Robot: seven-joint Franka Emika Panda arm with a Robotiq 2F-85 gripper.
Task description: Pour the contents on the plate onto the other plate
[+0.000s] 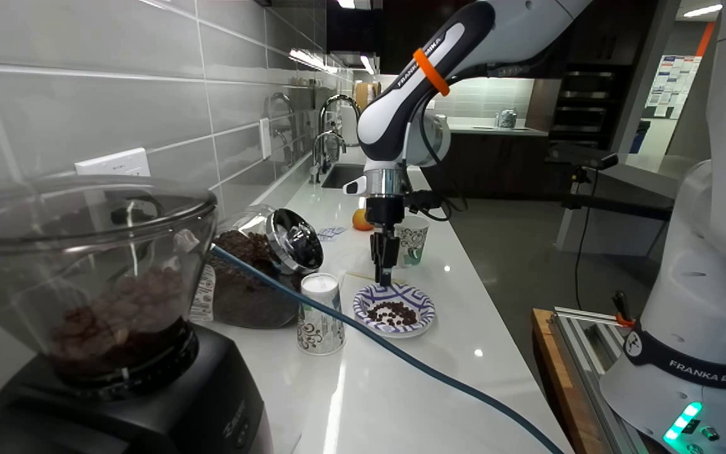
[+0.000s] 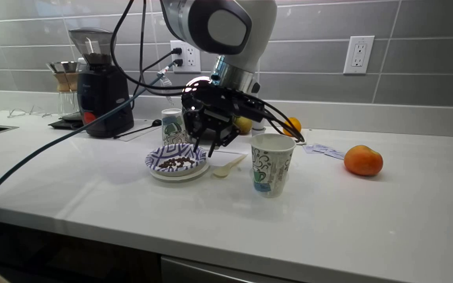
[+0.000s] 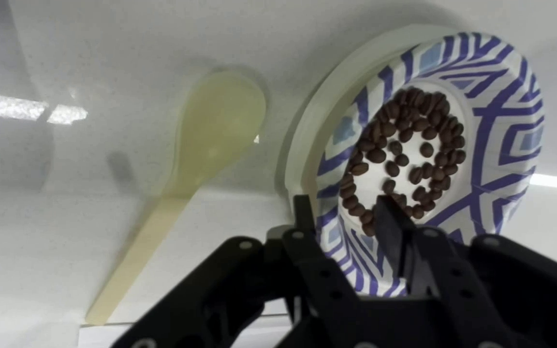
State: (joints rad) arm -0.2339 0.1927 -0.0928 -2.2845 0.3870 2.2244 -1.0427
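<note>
Wrist view: the tool (image 3: 344, 208) stands spread over the eight-o'clock rim of the patterned plate (image 3: 505, 111), presumably for a lifting pinch; coffee beans (image 3: 402, 160) lie inside it, and the plain plate (image 3: 313, 121) beneath peeks out at ten o'clock.

Gripper (image 1: 384, 283) at the far edge of the patterned plate (image 1: 425, 308) — dark beans (image 1: 393, 312) inside.

Two plates (image 3: 491, 121); two patterned cups (image 2: 272, 167); one spoon (image 3: 180, 188)
</note>
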